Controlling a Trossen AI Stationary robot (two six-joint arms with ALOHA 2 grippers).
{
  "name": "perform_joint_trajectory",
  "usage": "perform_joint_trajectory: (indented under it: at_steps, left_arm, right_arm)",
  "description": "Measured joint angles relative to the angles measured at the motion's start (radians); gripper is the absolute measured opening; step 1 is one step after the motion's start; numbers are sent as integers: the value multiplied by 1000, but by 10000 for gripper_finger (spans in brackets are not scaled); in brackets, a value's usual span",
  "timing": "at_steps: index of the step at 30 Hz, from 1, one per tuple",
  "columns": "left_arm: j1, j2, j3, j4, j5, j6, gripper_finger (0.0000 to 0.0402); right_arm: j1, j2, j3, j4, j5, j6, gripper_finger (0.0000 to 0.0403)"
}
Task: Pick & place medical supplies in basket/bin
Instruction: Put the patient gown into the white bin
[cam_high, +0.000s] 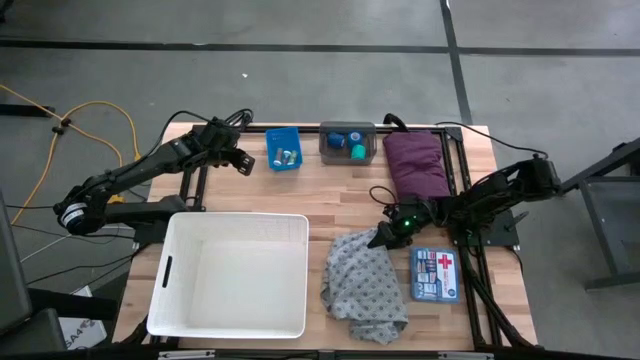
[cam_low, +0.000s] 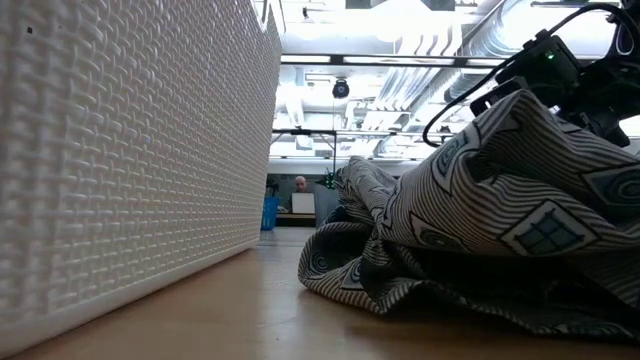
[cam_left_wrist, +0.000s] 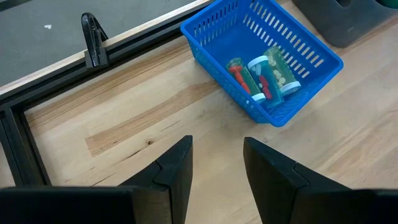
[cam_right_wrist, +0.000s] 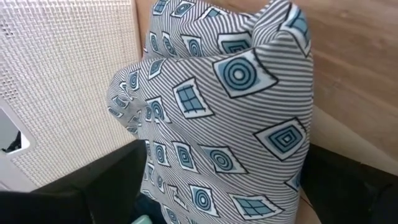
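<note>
The grey patterned cloth (cam_high: 365, 288) lies bunched on the table, right of the white basket (cam_high: 170, 270). My right gripper (cam_high: 383, 236) is low at the cloth's far right edge. It is open, with a raised fold of the cloth (cam_right_wrist: 230, 112) between its two fingers. My left gripper (cam_high: 240, 160) hangs open and empty above the table, just left of the small blue bin (cam_left_wrist: 261, 56) that holds the vials (cam_left_wrist: 264, 78). The maroon cloth (cam_high: 415, 165) lies folded at the far right. Tape rolls (cam_high: 350, 142) sit in the grey bin (cam_high: 330, 150). My right gripper stands open, slanting down from the table's right, one finger (cam_right_wrist: 112, 180) on each side of the cloth's raised fold (cam_right_wrist: 186, 162). Whether the fingers touch the cloth I cannot tell. The cloth rests on the table.
A first-aid kit box (cam_high: 435, 275) lies near the right edge, beside the grey cloth. The basket's wall (cam_right_wrist: 62, 74) stands close to the cloth. A black frame rail (cam_left_wrist: 93, 68) runs along the far edge. Bare wood shows between the bins and the basket.
</note>
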Motion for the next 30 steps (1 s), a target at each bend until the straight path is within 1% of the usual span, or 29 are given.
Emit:
perform_joint_trajectory:
  at_steps: [9, 16, 20, 23, 30]
  left_arm:
    - [0, 0, 0, 0, 0, 0, 136]
    - [0, 0, 0, 0, 0, 0, 136]
    - [0, 0, 0, 0, 0, 0, 136]
    - [0, 0, 0, 0, 0, 0, 136]
    - [0, 0, 0, 0, 0, 0, 136]
  right_arm:
    - [0, 0, -1, 46, -1, -14, 382]
    - [0, 1, -2, 60, 43, -23, 382]
    - [0, 1, -1, 53, 39, -29, 382]
    - [4, -1, 1, 40, 16, -27, 382]
    - [44, 1, 12, 37, 9, -20, 382]
